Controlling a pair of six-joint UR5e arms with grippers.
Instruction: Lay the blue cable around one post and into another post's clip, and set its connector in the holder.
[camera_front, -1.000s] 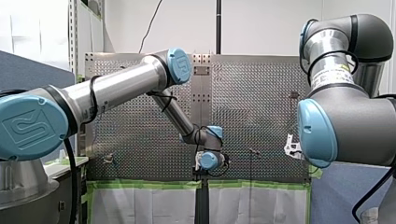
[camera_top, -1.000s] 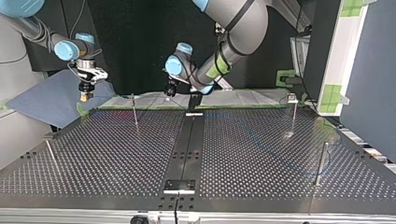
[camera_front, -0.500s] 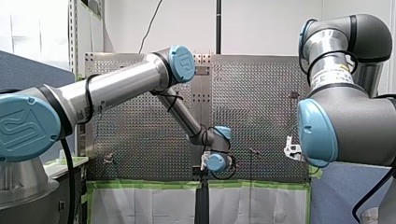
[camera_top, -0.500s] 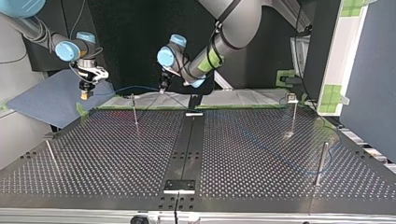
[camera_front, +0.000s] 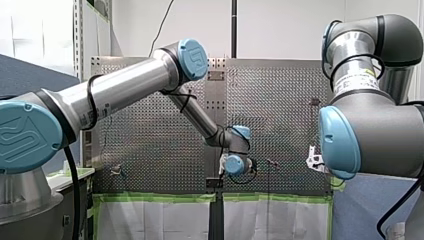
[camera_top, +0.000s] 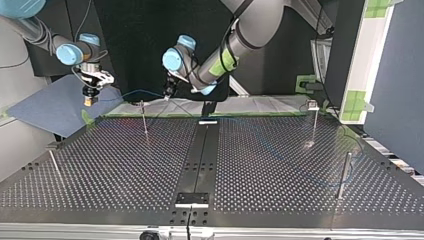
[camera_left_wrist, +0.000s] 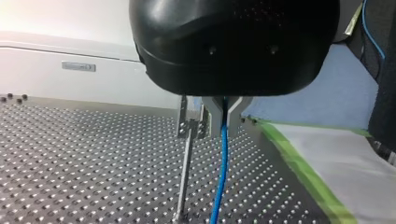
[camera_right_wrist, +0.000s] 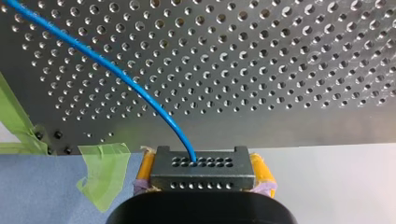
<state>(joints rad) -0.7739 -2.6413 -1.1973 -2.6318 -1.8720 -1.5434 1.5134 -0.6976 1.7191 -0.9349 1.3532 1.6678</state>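
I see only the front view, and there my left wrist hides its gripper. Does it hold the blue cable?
Observer: Yes. In the left wrist view the left gripper is shut on the cable, which runs down from its fingers.
Operator: Is a post near it?
Observer: A post stands right beside the gripper. The cable passes next to it, not in its clip.
Operator: And the connector?
Observer: The right gripper is shut on the connector, between its yellow pads.
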